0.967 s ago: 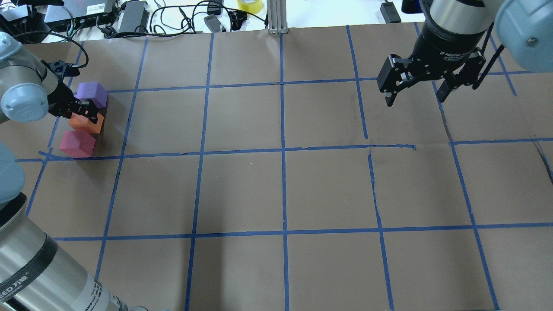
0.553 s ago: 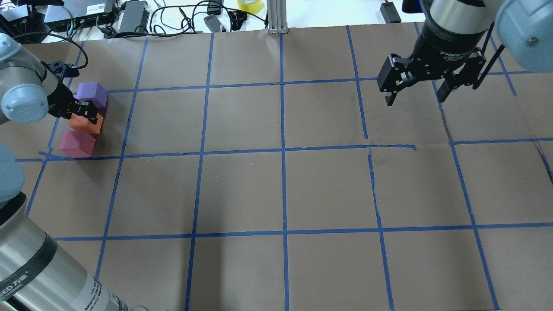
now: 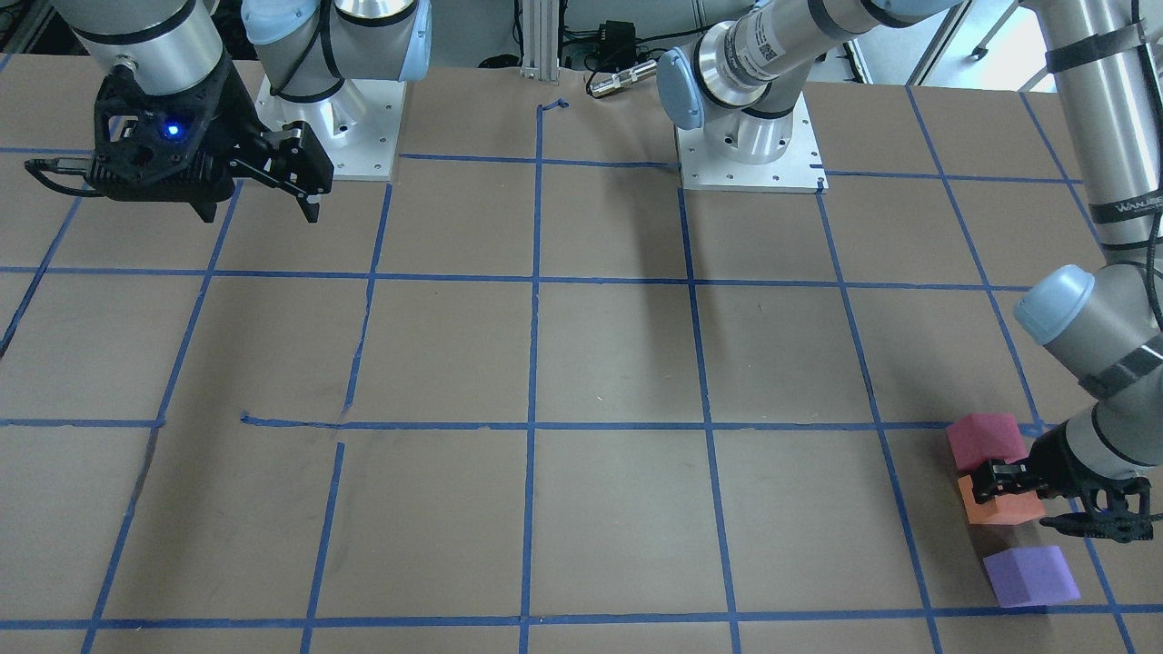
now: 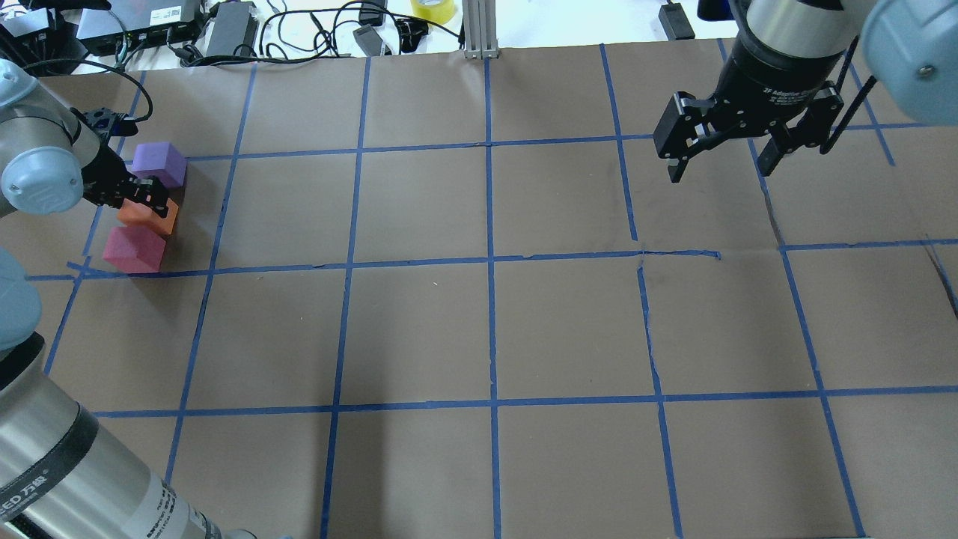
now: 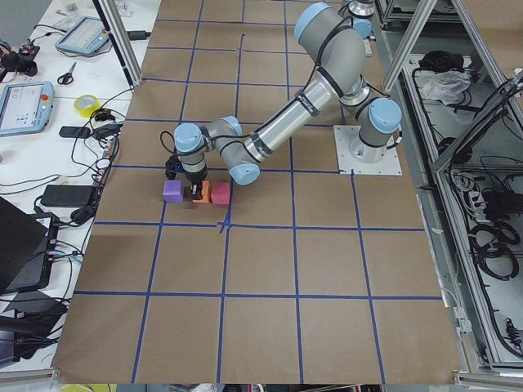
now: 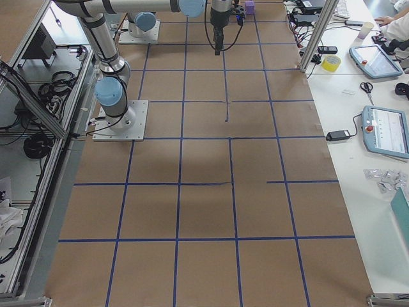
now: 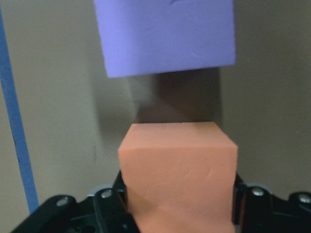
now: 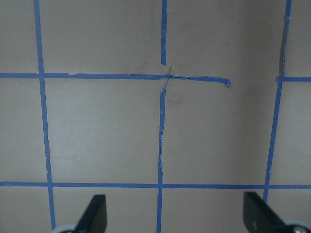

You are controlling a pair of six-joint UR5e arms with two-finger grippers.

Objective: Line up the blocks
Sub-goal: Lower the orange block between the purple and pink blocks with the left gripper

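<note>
Orange block was being placed between purple block and pinkish red block.
Left fingers were clamped on it; right fingers stood wide apart, empty; next probably needed: seat it on worktop, aligned, then release.

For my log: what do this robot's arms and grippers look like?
Both arms are silver tubes with pale blue-grey joint caps; the left arm wears a black band with white lettering. The left gripper is black and two-fingered; the right gripper matches, with white print on its body, a blue light and a black cable.
</note>
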